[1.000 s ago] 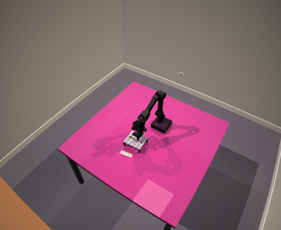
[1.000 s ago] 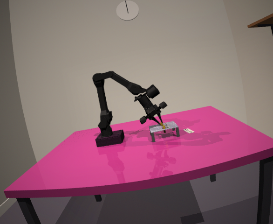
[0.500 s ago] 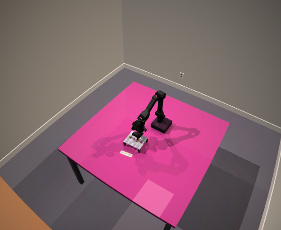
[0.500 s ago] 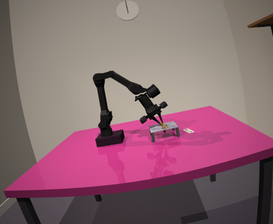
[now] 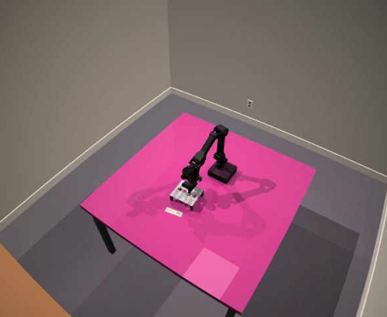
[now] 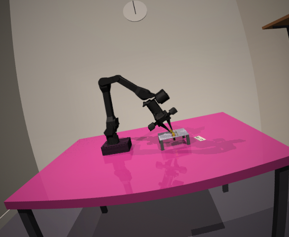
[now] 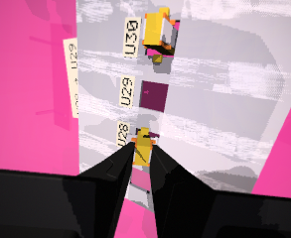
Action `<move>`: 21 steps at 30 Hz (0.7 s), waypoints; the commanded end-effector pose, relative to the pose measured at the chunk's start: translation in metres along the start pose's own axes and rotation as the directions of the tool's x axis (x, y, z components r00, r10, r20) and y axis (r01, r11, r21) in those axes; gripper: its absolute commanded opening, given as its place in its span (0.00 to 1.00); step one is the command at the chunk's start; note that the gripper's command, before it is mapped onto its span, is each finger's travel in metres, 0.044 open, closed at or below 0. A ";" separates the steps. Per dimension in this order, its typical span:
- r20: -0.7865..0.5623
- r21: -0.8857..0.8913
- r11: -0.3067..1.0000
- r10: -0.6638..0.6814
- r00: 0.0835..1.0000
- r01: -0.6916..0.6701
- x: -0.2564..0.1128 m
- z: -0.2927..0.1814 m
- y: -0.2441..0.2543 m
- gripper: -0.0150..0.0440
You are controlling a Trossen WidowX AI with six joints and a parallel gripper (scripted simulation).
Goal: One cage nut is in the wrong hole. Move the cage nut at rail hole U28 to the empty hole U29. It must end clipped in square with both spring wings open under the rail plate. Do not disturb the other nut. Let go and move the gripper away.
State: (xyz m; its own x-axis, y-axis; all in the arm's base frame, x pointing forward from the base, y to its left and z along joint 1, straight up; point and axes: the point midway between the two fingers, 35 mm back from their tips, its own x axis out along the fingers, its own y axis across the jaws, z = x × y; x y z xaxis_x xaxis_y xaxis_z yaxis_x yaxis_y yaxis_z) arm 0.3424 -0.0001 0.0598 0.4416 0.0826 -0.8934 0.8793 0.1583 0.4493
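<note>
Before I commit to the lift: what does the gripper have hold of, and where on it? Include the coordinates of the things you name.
The gripper (image 5: 189, 193) (image 6: 172, 132) (image 7: 144, 147) holds the yellow cage nut by U28 (image 7: 143, 154), fingertips on its two opposite sides; the exact contact height cannot be told.

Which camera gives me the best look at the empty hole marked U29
The wrist view: the hole appears whole, beside its U29 label, with nothing covering it. The top view shows the rail plate too small to read labels. The exterior view's low angle leaves the hole indistinguishable.
</note>
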 end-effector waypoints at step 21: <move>0.002 -0.002 1.000 -0.017 1.000 0.017 0.000 0.000 0.001 0.32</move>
State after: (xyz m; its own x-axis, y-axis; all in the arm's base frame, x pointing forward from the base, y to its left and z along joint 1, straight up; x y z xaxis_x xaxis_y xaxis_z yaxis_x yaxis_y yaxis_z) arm 0.3427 0.0001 0.0599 0.4262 0.0809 -0.9010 0.8867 0.1598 0.4338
